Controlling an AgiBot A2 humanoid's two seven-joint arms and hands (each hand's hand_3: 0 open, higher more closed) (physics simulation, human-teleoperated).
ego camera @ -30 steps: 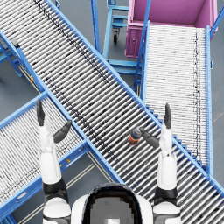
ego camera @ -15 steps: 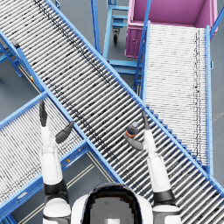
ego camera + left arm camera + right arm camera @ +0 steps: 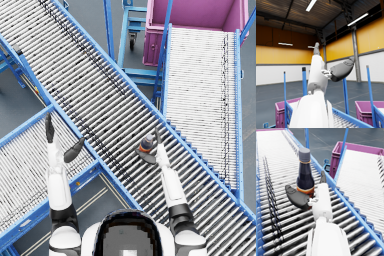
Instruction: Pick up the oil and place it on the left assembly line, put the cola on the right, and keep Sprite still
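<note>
The oil bottle [image 3: 146, 143], dark with a grey cap and an orange band, stands upright on the diagonal roller conveyor [image 3: 100, 90]. My right hand [image 3: 154, 150] is at its base with fingers spread, the thumb on one side and a finger on the other. In the right wrist view the oil bottle [image 3: 305, 173] rises just beyond my right hand [image 3: 309, 196]; I cannot tell whether they touch. My left hand [image 3: 60, 145] is raised over the left conveyor [image 3: 20, 165], open and holding nothing, as the left wrist view also shows of the left hand [image 3: 331, 70]. No cola or Sprite is in view.
A second roller conveyor [image 3: 200, 90] runs along the right, ending at a pink bin [image 3: 195, 15]. Blue frame rails edge every conveyor. Grey floor shows in the gaps between them.
My right hand has swung left and down from beside the bottle until it sits at the bottle's base. The bottle has moved a little up and to the left along the conveyor; my left arm has stayed in place.
</note>
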